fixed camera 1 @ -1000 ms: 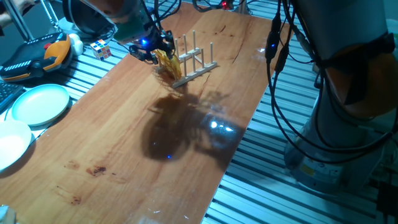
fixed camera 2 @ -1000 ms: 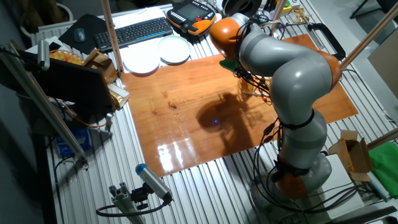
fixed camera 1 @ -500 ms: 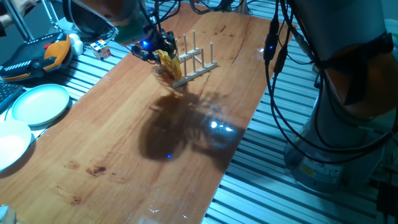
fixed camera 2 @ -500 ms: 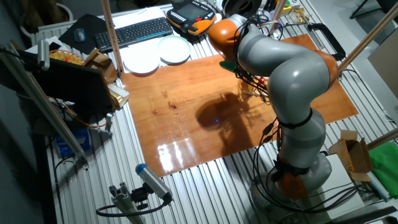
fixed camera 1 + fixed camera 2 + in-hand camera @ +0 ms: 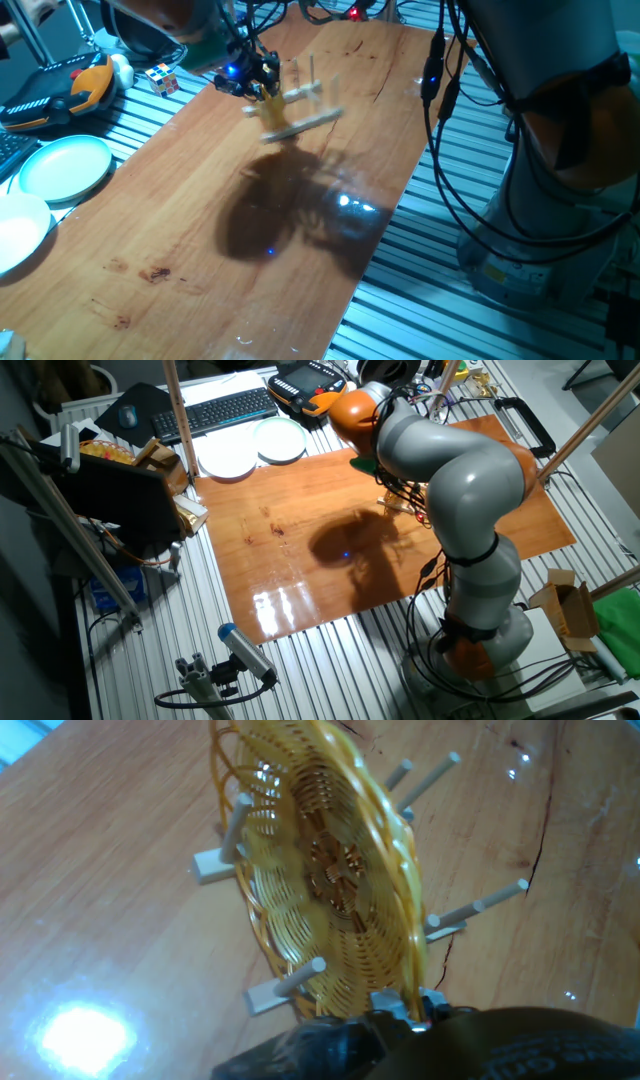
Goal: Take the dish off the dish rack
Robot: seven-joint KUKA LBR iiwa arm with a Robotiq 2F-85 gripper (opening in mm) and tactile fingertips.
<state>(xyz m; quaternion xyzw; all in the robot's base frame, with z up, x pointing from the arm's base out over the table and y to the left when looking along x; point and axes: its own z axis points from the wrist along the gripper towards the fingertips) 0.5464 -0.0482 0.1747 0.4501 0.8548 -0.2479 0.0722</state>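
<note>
So the round yellow woven wicker dish (image 5: 330, 880) is still sitting on edge between the pegs of the small light wooden dish rack (image 5: 300, 108), near the far end of the brown wooden table (image 5: 200, 230). The two-finger gripper (image 5: 245, 78) is clamped on its rim, seen at the bottom of the hand view. Big change from half a second ago: the rack is now motion-blurred and looks shifted a little to the left on the table. A pale green plate (image 5: 62, 167) and a white plate (image 5: 18, 232) sit off the left edge.
</note>
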